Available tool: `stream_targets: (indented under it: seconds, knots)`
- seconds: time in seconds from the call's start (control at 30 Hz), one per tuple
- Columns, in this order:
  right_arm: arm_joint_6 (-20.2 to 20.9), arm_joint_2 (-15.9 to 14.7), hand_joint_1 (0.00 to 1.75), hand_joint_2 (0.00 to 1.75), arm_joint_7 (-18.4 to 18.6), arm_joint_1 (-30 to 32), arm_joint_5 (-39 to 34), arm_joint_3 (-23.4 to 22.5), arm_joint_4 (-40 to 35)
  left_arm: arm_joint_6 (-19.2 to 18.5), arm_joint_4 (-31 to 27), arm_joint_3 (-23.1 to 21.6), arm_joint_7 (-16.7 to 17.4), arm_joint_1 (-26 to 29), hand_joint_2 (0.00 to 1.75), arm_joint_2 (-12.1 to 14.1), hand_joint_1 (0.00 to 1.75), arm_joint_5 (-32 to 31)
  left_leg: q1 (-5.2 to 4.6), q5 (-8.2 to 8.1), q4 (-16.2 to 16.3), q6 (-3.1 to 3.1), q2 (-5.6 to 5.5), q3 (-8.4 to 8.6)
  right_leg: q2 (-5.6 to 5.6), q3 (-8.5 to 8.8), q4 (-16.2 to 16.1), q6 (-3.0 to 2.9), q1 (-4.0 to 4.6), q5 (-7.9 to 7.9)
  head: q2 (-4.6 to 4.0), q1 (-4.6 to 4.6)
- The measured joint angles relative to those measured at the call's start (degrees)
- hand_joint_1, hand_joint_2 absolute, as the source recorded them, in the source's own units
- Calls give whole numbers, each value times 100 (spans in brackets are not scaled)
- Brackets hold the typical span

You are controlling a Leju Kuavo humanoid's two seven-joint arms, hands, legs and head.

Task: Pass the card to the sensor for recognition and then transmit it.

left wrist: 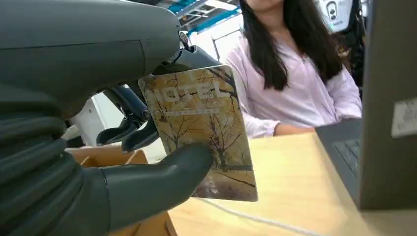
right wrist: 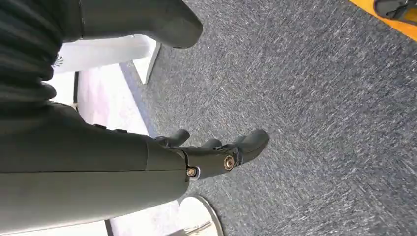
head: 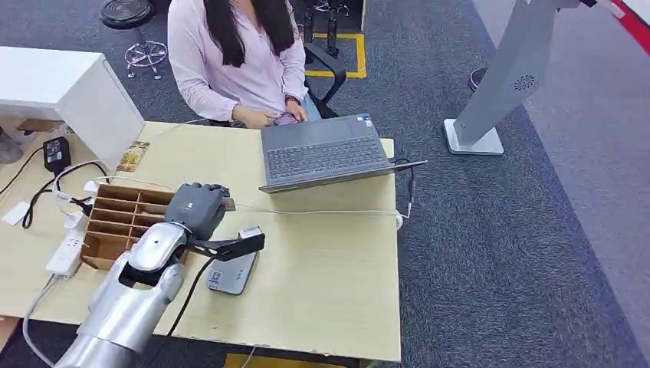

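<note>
My left hand (head: 197,205) hovers over the right edge of the wooden card organiser (head: 115,222) on the desk. It pinches a hotel key card (left wrist: 201,128) printed with autumn trees between the thumb (left wrist: 162,177) and the fingers. The grey card sensor (head: 233,268) lies flat on the desk just right of and nearer than the hand. A person in a pink shirt (head: 230,61) sits at the far side behind the laptop (head: 326,149). My right hand (right wrist: 216,152) hangs over the grey carpet with its fingers apart and nothing in it.
A second card (head: 132,156) lies on the desk near the white box (head: 92,96). A power strip (head: 65,253), adapter (head: 56,153) and cables sit at the left edge. A white cable (head: 322,211) crosses the desk in front of the laptop. A grey stand (head: 498,92) rises at the right.
</note>
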Motion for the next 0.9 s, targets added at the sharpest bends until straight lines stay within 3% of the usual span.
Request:
stream_targets:
  seconds: [0.67,0.9]
  knots:
    - [-65,0,0,175,0,1,-20,-109,17,-68,98,-376,55,178,175,85,175,85,0,0,0,0,0,0,0,1,0,0,0,0,0,0]
    - [-92,0,0,175,0,4,-15,-160,24,-50,-227,-605,70,558,175,131,175,124,0,0,0,0,0,-1,0,0,-1,0,0,0,0,0]
